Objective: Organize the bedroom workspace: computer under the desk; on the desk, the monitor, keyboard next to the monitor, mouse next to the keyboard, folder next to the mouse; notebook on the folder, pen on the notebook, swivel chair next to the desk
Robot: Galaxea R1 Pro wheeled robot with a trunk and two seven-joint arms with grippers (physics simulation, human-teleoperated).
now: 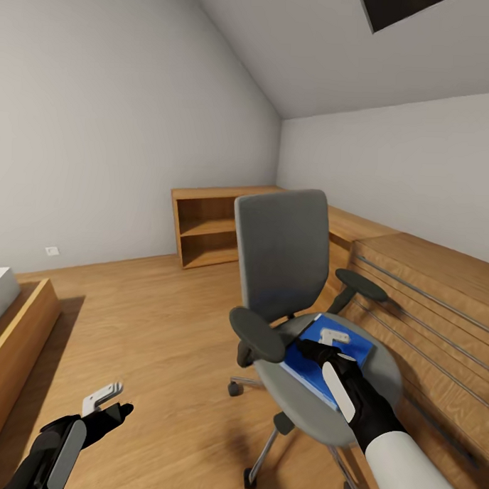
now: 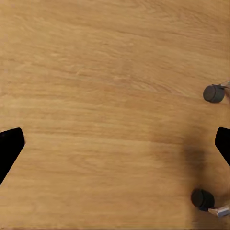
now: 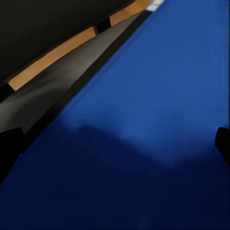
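Note:
The grey swivel chair [image 1: 283, 264] stands on the wooden floor in the middle of the head view. A blue folder [image 1: 354, 349] lies flat on its seat. My right gripper [image 1: 330, 342] hovers right over the folder, open, with nothing between its fingers. In the right wrist view the folder's blue cover [image 3: 158, 124] is very close, the fingertips [image 3: 10, 143] spread at both edges. My left gripper [image 1: 109, 404] hangs open over bare floor to the left of the chair. Two chair casters [image 2: 213, 93] sit by it in the left wrist view.
A low wooden bookshelf [image 1: 213, 229] stands against the far wall. A long wooden unit with grooved sides [image 1: 427, 302] runs along the right, close behind the chair. A wooden bed frame [image 1: 16, 341] sits at the left. Open floor [image 1: 156, 319] lies between.

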